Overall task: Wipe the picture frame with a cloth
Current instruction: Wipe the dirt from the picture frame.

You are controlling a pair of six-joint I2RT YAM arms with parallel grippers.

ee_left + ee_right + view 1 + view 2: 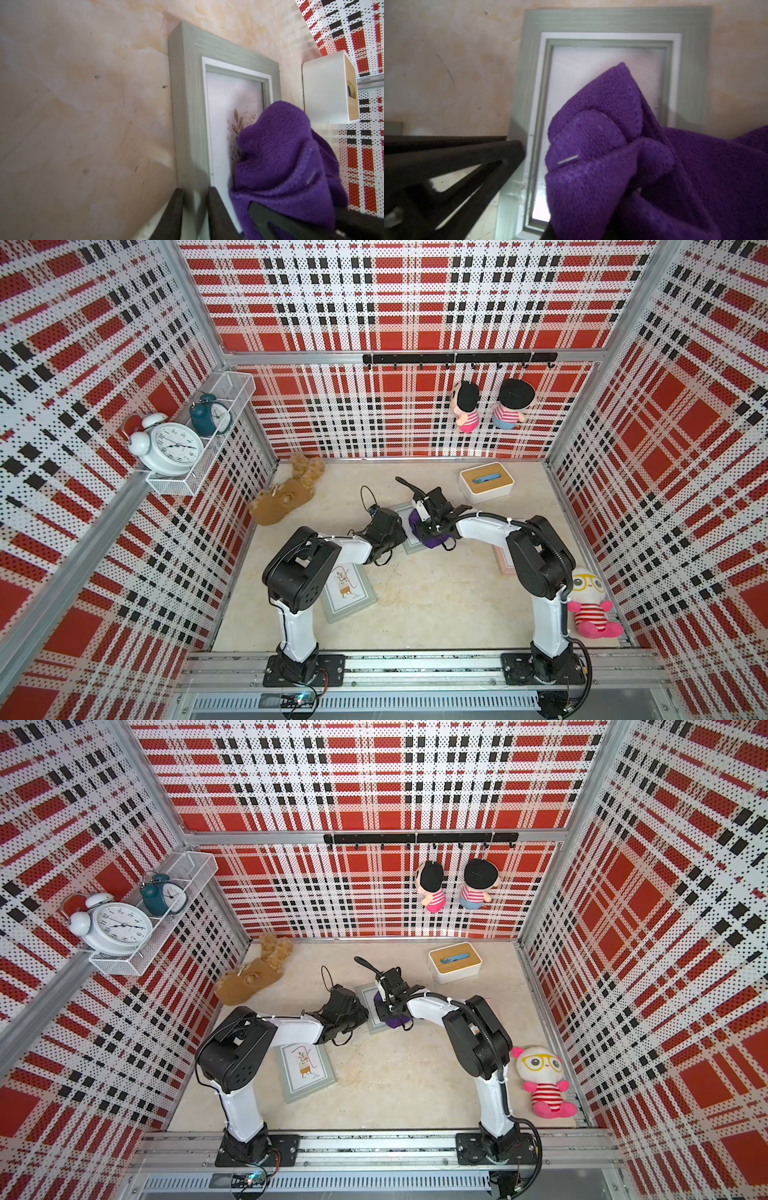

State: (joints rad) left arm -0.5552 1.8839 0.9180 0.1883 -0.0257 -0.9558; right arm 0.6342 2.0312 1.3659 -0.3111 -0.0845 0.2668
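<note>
At the middle of the table (436,605), both arms bend inward and meet over the grey-green picture frame (612,20), which lies flat. The left gripper (195,201) straddles the frame's side rail, jaws closing on it. The right gripper (427,529) — jaws nearly together — pinches the bunched purple cloth (612,166), pressed on the glass. A white tissue box (486,482) sits just beyond. A second frame (349,593) lies partly under the left arm — its caption is too small to read.

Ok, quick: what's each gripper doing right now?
Left gripper: closing on the edge of the picture frame.
Right gripper: closed, holding the cloth.
</note>
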